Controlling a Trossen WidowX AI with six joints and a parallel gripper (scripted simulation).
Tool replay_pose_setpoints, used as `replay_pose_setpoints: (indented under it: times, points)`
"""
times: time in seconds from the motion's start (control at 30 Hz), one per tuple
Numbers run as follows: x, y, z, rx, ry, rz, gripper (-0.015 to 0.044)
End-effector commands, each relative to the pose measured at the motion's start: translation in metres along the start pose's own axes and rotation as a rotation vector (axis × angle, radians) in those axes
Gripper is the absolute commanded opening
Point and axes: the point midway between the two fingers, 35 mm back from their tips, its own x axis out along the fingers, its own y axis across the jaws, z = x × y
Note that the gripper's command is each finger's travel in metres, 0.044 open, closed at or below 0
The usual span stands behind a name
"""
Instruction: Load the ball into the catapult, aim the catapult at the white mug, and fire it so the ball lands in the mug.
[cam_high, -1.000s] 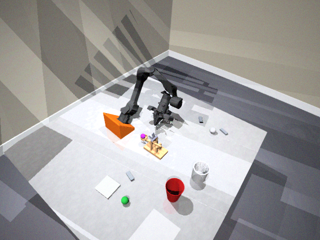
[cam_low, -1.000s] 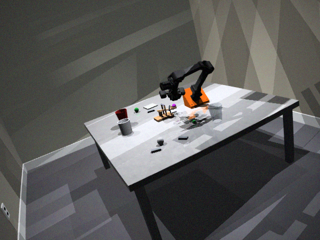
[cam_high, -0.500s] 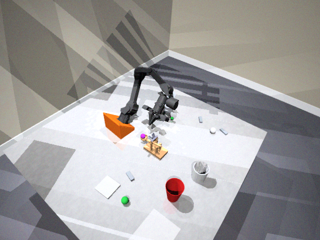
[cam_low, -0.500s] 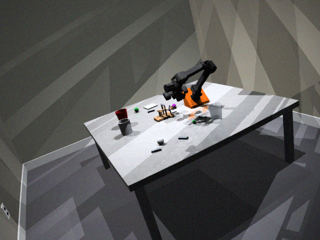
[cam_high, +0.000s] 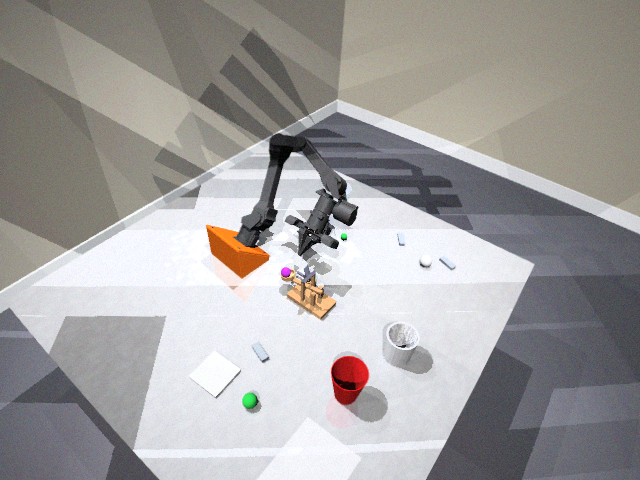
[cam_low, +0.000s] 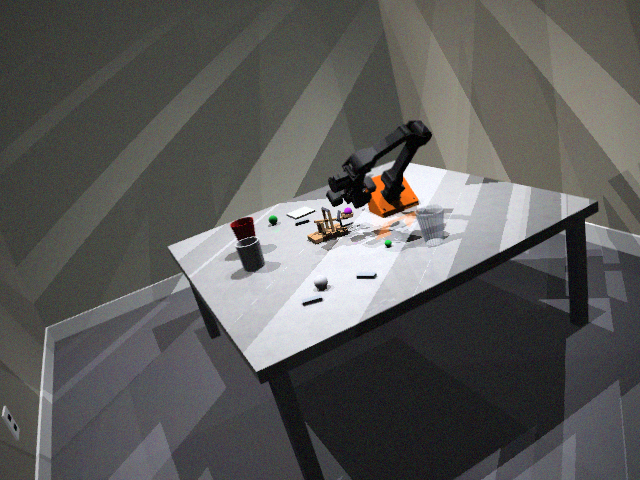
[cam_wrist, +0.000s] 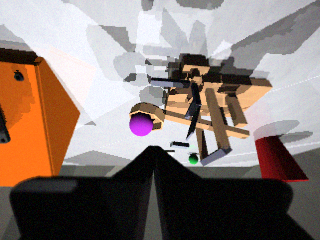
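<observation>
The wooden catapult stands in the middle of the table. The purple ball sits in the cup at the end of its arm, on the side toward the robot base. The white mug stands upright beyond the other end of the catapult and is out of the wrist view. My gripper is shut and empty, above the table close to the catapult and the ball, touching neither as far as I can see. Its fingertips are hard to make out in the exterior view.
A red cup stands beside the mug. A clear ribbed cup, green balls, a white ball, a white square and small grey blocks lie around. The orange base is near the ball.
</observation>
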Motion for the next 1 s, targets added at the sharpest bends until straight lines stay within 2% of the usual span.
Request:
replay_pose_setpoints:
  times: [0.0,0.97]
  points:
    - [0.008,0.001,0.006,0.000,0.003,0.009,0.0000]
    - [0.042,0.000,0.039,0.000,0.001,0.009,0.0000]
